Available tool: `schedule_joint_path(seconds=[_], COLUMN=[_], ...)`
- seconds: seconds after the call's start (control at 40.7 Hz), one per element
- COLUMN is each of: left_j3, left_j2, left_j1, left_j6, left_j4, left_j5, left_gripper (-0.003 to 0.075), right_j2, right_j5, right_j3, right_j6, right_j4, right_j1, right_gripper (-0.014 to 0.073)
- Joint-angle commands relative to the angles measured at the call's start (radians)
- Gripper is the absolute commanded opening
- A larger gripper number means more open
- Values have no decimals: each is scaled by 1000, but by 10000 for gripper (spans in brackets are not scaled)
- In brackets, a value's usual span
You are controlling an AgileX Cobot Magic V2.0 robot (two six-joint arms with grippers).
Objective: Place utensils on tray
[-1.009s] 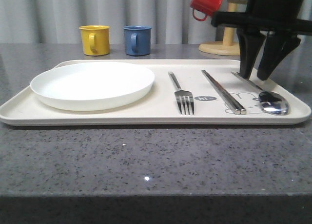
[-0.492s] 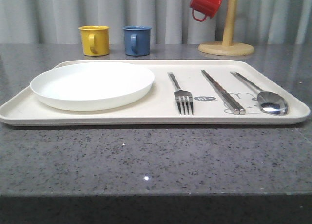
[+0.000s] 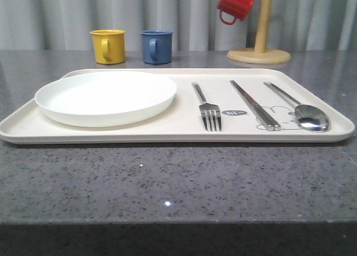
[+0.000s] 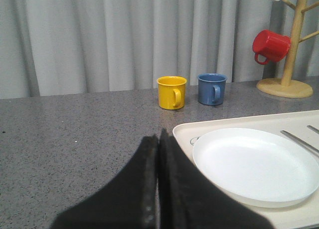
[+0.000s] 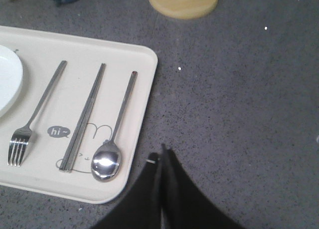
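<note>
- Large cream rectangular tray (image 3: 184, 132) sits on the grey speckled table (image 3: 167, 183).
- Round white plate (image 3: 106, 96) lies on its left half.
- Metal chopsticks (image 3: 255, 104), silver fork (image 3: 207, 107), round-bowled spoon (image 3: 304, 110): side by side on the tray's right half.
- Right gripper (image 5: 163, 151) pinched closed, empty, raised high over the table to the right of the tray.
- Left gripper (image 4: 158, 138) closed, empty, beside the plate.

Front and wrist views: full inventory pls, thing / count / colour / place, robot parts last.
tray: 1, cream, on the grey counter, centre
plate: 1, white, on the tray's left part
fork: 1, silver, on the tray right of the plate
chopsticks: 1 pair, silver, on the tray between fork and spoon
spoon: 1, silver, on the tray's right end
yellow mug: 1, yellow, on the counter behind the tray
blue mug: 1, blue, beside the yellow mug
red mug: 1, red, hanging on the mug tree
mug tree: 1, light wood, back right
counter: 1, speckled grey
left gripper: 1, black, shut, empty, over the counter near the tray's corner
right gripper: 1, black, shut, empty, over the counter beside the tray
</note>
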Motion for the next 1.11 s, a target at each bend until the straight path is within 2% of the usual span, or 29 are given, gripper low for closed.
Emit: schedule_joint_path(seconds=[0.0, 0.148, 0.32, 1.082], left_j3=[-25, -25, -25, -25], left_j2=[11, 11, 11, 11], left_j1=[1, 1, 1, 1], left_j6=[-4, -4, -4, -4], left_j4=[-11, -11, -11, -11], left_j5=[-85, -85, -85, -85], left_gripper=[-18, -18, -18, -18], right_j2=[-142, -340, -475, -489], right_j5=[-209, -337, -343, -334], right_j3=[124, 306, 386, 387], right_j6=[-10, -10, -10, -10], right_j4=[-27, -27, -25, -25], right_j1=[-2, -2, -2, -2], right_gripper=[-67, -67, -67, -67])
